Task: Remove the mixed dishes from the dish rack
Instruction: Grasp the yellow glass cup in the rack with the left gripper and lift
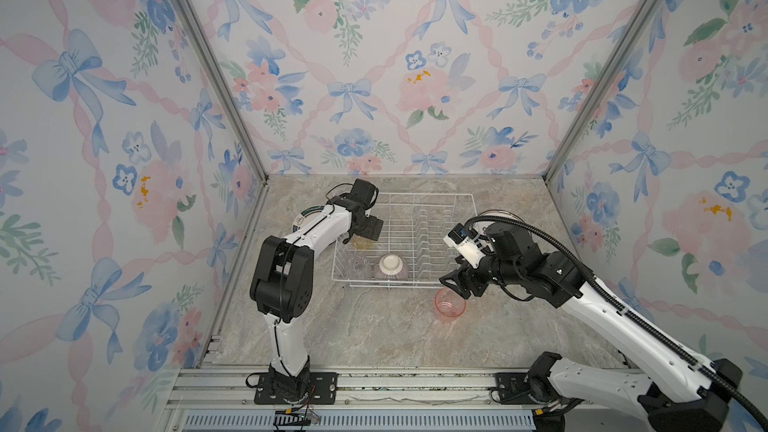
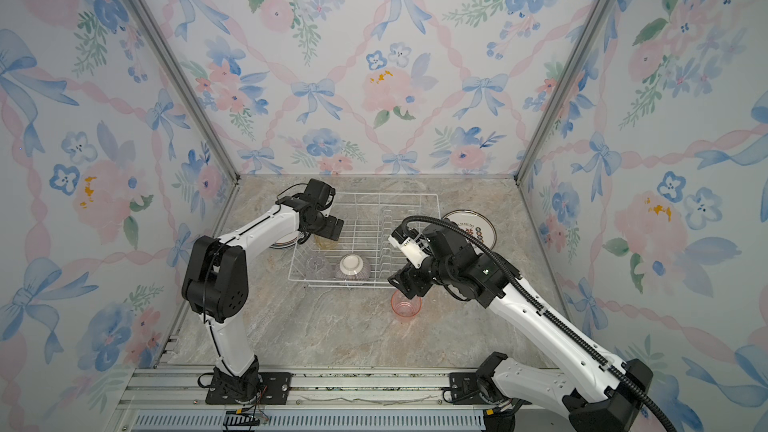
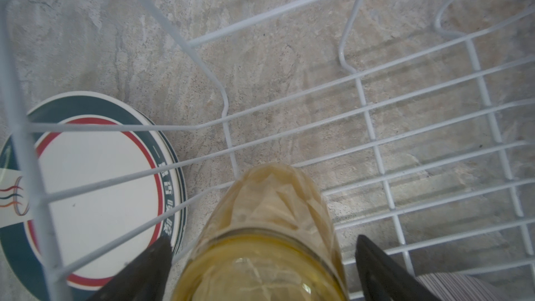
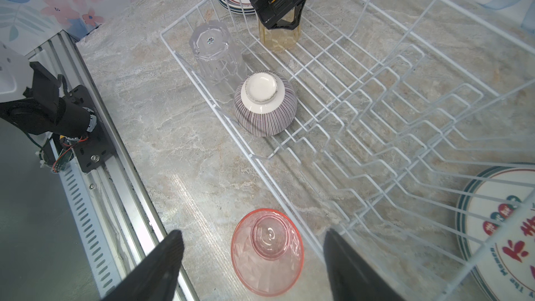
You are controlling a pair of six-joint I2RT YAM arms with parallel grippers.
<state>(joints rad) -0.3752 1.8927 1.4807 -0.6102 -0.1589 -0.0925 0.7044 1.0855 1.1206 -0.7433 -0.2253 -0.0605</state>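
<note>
The white wire dish rack [image 1: 424,194] [image 4: 376,82] holds a yellow tumbler [image 1: 363,243] [image 3: 269,227], an upturned clear tumbler [image 1: 358,265] [image 4: 215,53] and an upturned ribbed purplish bowl [image 1: 390,268] [image 4: 265,102]. My left gripper [image 3: 262,240] [image 4: 282,26] is open and straddles the yellow tumbler, with a gap at each finger. A pink tumbler [image 1: 450,304] [image 4: 267,251] stands on the table just outside the rack's front right corner. My right gripper [image 1: 455,288] [image 4: 252,234] hangs open above it and holds nothing.
Green-rimmed plates [image 1: 305,218] [image 3: 95,175] are stacked on the table left of the rack. A red-lettered plate [image 2: 471,226] [image 4: 498,227] lies on the table right of it. The rack's upright prongs [image 4: 405,128] hold nothing. Walls close the table in on three sides.
</note>
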